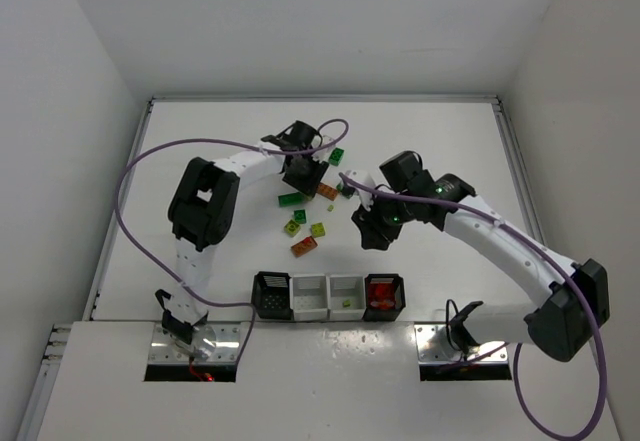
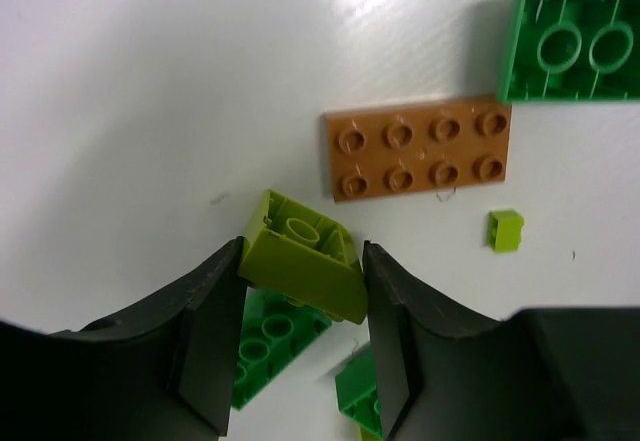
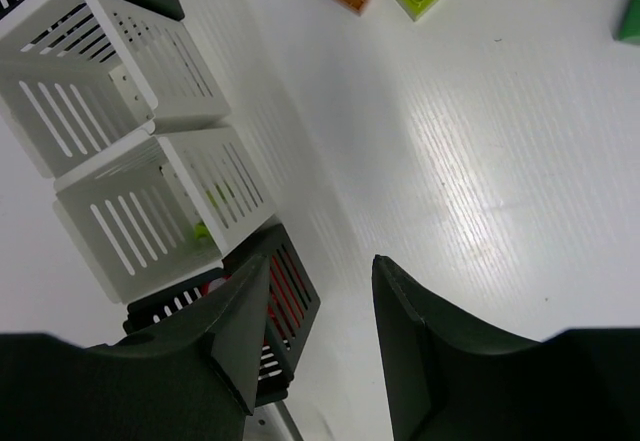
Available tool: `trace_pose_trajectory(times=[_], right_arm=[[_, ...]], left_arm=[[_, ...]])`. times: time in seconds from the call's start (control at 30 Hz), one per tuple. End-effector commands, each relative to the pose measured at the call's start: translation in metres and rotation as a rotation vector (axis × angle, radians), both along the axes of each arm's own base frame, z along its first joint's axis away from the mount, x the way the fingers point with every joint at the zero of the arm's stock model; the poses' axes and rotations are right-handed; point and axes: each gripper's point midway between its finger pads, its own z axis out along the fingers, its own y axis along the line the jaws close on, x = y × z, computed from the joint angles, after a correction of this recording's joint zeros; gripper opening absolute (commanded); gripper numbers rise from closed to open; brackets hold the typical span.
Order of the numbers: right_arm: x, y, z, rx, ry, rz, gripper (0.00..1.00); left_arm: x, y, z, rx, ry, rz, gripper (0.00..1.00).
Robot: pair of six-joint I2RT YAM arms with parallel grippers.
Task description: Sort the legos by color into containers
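Pinching lime brick (image 2: 305,266), left gripper (image 2: 303,251) pointing down

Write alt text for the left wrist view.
The left gripper grips a tilted yellow-green brick between its black fingers. On the white table beyond lie an orange-brown eight-stud plate, a green brick, and a tiny yellow-green piece; more green bricks sit beneath the gripper.

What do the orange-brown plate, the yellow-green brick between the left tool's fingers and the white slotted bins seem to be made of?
The orange-brown plate: probably hard moulded plastic, mild sheen; crisp round studs. The yellow-green brick: likely the same plastic; sharp edges, hollow underside with a tube. The white bins: seemingly thin rigid plastic, matte; even slots through the walls.
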Motion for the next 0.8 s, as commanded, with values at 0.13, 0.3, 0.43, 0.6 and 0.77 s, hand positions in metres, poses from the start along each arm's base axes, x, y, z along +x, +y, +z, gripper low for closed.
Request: trace_pose_trajectory(times=[0.13, 0.3, 0.43, 0.6, 0.77], right_arm=[[0.025, -0.004, 0.021, 0.088, -0.057, -0.129, 0.47], [0.051, -0.028, 0.022, 0.115, -0.057, -0.349, 0.47], [0.083, -0.062, 0.015, 0.103, -0.049, -0.549, 0.49], [0.101, -0.089, 0.000, 0.104, 0.038, -0.678, 0.49], [0.106, -0.107, -0.006, 0.129, 0.091, -0.734, 0.52]], left_arm=[[-0.025, 0.005, 0.074, -0.063, -0.114, -0.063, 0.23], [-0.059, 0.004, 0.130, -0.162, -0.186, -0.135, 0.23], [-0.105, -0.014, 0.172, -0.260, -0.239, -0.269, 0.23], [-0.185, -0.049, 0.204, -0.326, -0.284, -0.537, 0.23], [-0.245, -0.063, 0.196, -0.366, -0.194, -0.746, 0.23]])
